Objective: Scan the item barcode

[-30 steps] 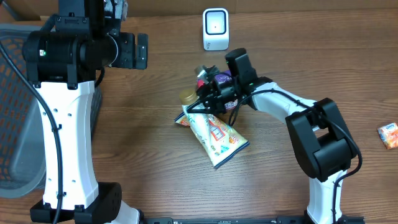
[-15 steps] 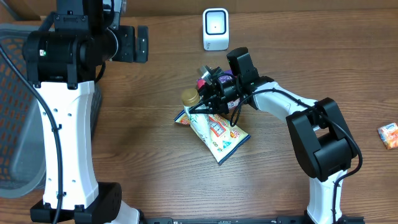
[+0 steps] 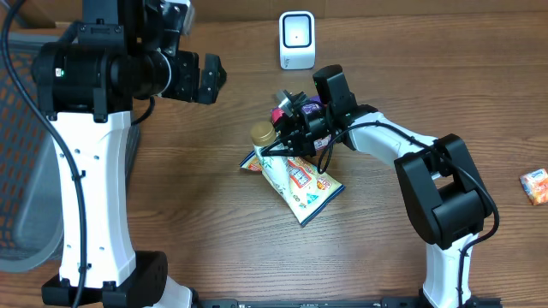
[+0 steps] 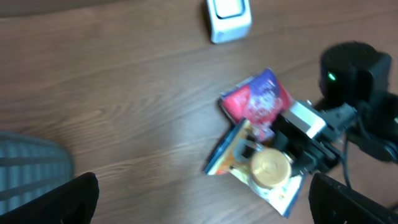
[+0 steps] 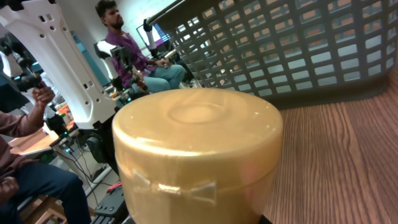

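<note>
The item, a slim white tube with a gold lid (image 3: 261, 133), is held at the table's middle above a pile of packets, with my right gripper (image 3: 274, 144) shut on it. In the right wrist view the gold lid (image 5: 199, 146) fills the lower middle of the frame and hides the fingers. The left wrist view looks down on the tube (image 4: 269, 168) from above. The white barcode scanner (image 3: 296, 40) stands at the back edge, also seen as the scanner (image 4: 229, 18). My left gripper (image 3: 208, 78) hangs open and empty at the upper left, its fingers (image 4: 74, 199) spread wide.
A white and blue snack packet (image 3: 301, 186) lies under the tube, and a red and purple packet (image 3: 282, 111) behind it. A grey mesh basket (image 3: 17, 154) stands at the left. An orange pack (image 3: 535, 186) lies at the far right.
My left gripper has swung to the right and turned toward the pile. The tube and the packet under it shifted slightly a second ago and have stayed still since.
</note>
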